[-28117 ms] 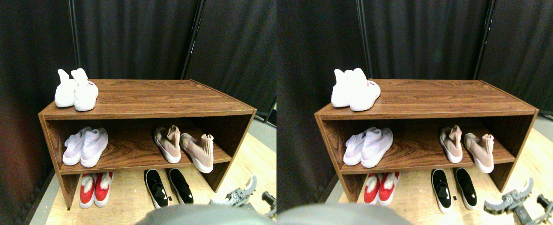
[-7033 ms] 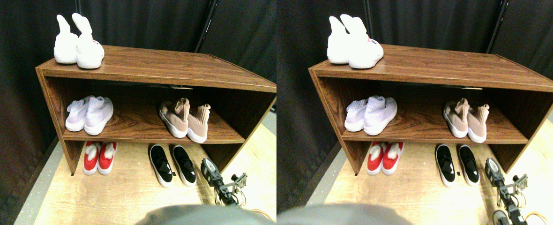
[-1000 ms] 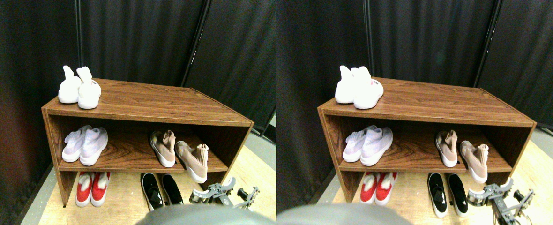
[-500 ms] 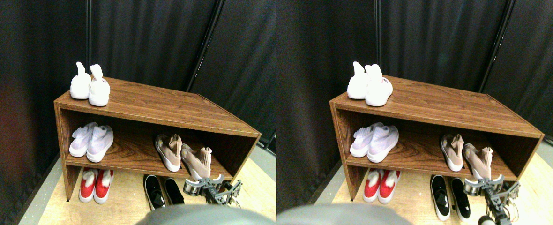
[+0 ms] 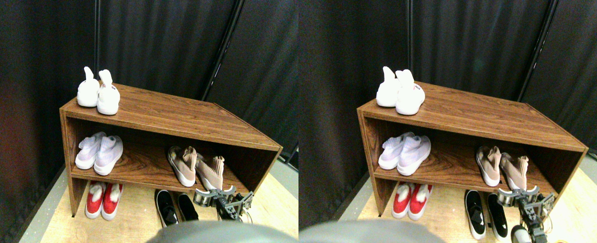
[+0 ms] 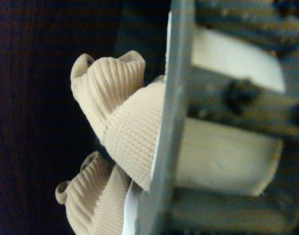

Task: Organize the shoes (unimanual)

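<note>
My fingers (image 5: pixel 216 195) sit against the right pink shoe (image 5: pixel 211 172) on the middle shelf (image 5: pixel 141 163), three o'clock of its mate (image 5: pixel 181 163). Whether they're apart, I can't tell. I nudge gently toward nine o'clock, keeping the sole flat.

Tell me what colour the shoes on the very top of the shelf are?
White. The pair on top of the wooden shelf shows best in the stereo pair view.
</note>
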`<action>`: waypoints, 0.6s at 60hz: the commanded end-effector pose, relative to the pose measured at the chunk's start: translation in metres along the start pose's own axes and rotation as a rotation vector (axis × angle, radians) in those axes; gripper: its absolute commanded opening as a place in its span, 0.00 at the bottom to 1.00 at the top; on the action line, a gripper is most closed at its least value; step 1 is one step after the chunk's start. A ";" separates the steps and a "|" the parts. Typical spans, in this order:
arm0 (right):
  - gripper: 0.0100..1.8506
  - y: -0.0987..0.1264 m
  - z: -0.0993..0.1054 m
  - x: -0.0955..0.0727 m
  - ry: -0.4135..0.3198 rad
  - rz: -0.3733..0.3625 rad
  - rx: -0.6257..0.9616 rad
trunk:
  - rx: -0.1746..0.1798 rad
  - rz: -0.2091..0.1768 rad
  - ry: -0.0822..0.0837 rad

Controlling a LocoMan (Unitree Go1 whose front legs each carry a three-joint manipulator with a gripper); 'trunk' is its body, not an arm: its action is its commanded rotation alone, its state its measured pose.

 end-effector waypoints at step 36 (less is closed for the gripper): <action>0.87 -0.005 0.004 0.005 -0.012 0.009 0.033 | -0.010 0.009 0.008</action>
